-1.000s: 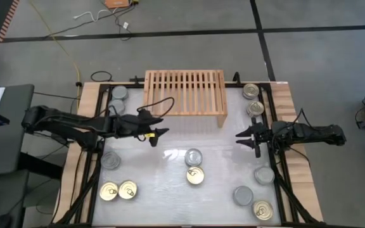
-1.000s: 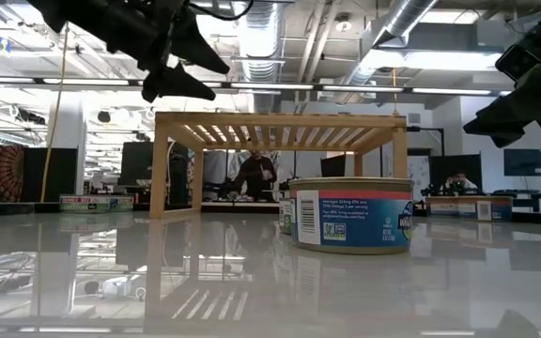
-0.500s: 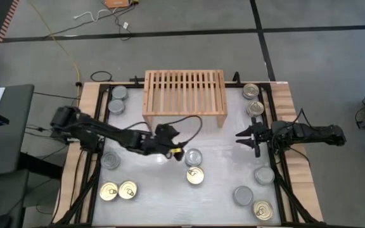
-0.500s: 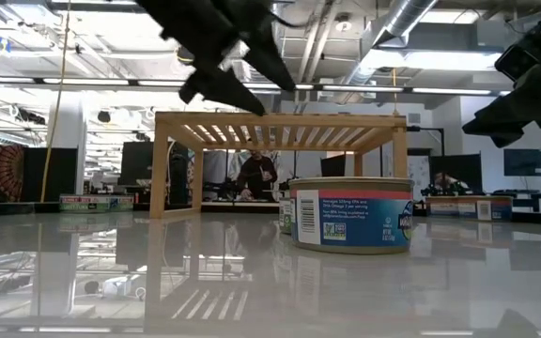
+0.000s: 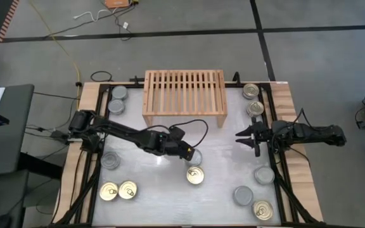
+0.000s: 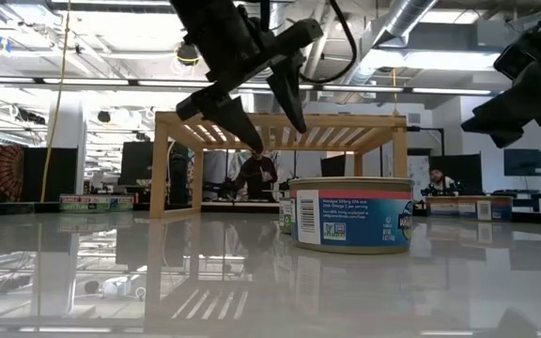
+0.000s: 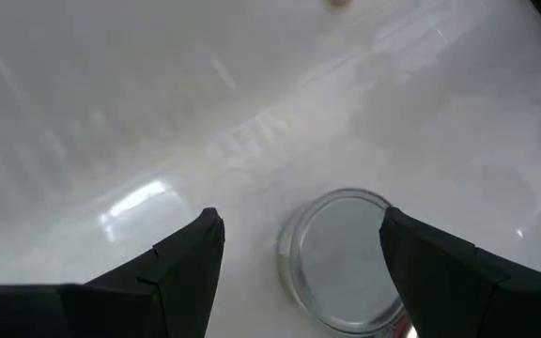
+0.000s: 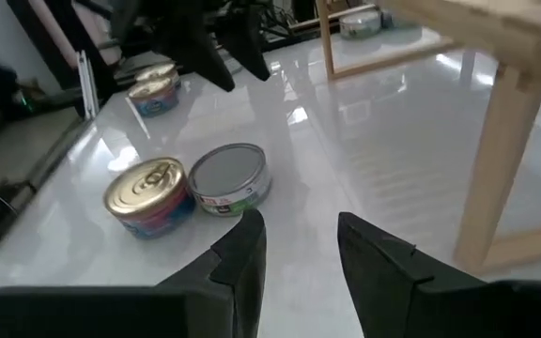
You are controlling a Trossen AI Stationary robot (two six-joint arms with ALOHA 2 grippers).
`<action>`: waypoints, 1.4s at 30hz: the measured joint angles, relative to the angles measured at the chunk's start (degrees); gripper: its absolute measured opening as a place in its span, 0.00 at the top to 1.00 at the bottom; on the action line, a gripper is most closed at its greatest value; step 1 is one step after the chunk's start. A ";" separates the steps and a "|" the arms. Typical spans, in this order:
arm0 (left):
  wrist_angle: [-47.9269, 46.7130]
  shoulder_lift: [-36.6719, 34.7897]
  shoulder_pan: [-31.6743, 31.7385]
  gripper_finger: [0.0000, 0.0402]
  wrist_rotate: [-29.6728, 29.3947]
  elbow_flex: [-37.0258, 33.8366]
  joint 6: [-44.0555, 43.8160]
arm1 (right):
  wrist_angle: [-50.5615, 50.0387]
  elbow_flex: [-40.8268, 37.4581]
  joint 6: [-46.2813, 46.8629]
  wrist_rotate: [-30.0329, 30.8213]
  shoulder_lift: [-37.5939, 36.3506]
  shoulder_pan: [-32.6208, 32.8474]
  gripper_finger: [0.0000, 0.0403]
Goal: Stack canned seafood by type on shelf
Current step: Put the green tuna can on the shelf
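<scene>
The wooden shelf (image 5: 184, 95) stands at the table's far middle with nothing on its slats. Tins of canned seafood lie scattered on the table. A silver-topped tin (image 7: 341, 261) sits mid-table with a gold-topped one (image 5: 195, 175) just nearer. My left gripper (image 5: 191, 152) hangs open above the silver tin, fingers (image 6: 252, 141) pointing down and clear of its top. My right gripper (image 5: 246, 135) waits open near the table's right edge, above the surface.
Silver tins (image 5: 118, 99) sit at the far left, and another (image 5: 109, 160) lies with two gold ones (image 5: 118, 190) at the near left. Two gold tins (image 5: 253, 100) sit far right. Two silver tins (image 5: 264, 175) and a gold one (image 5: 262, 210) lie near right.
My left gripper has swung from in front of the shelf's left end toward the table's right and near edges. It has tipped its fingers downward and now stands over the middle silver tin. No tin has moved.
</scene>
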 joint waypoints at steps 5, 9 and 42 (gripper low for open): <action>0.88 0.69 -0.91 0.32 -0.07 -0.89 -2.98 | 2.75 -0.02 5.64 0.02 0.00 0.02 0.60; 2.56 0.79 -2.34 0.32 0.07 -4.70 -7.76 | 6.18 -0.02 5.69 0.02 1.25 1.43 0.60; 2.50 -4.77 -7.17 0.32 5.14 -15.89 2.89 | 11.37 35.78 31.32 -0.13 75.76 8.59 0.66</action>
